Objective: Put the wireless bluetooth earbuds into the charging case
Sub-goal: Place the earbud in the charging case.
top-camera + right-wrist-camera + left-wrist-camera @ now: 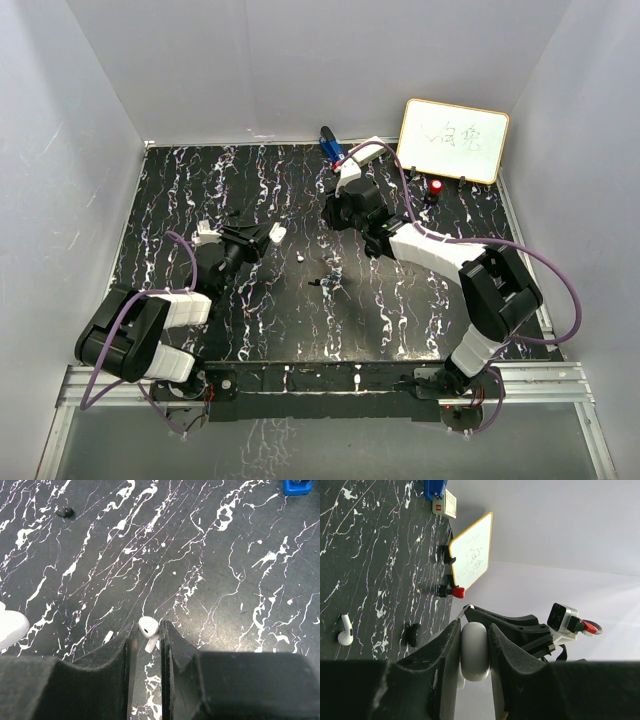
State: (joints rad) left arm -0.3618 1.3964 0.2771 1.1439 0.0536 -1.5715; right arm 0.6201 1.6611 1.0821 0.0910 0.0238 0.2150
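Two claws, both clamped: my left claw [474, 627] holds the small round white plastic charging case [475, 655], seemingly as a steady target; my right claw [148, 624] pinches a tiny white earbud [148, 628] over the black marbled bench [225, 555].

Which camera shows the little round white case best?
The left wrist view: the smooth round white plastic charging case sits big and close, pinched between the left gripper's fingers. The top view shows only a small white block. The right wrist view has a cut-off white shape I can't identify.
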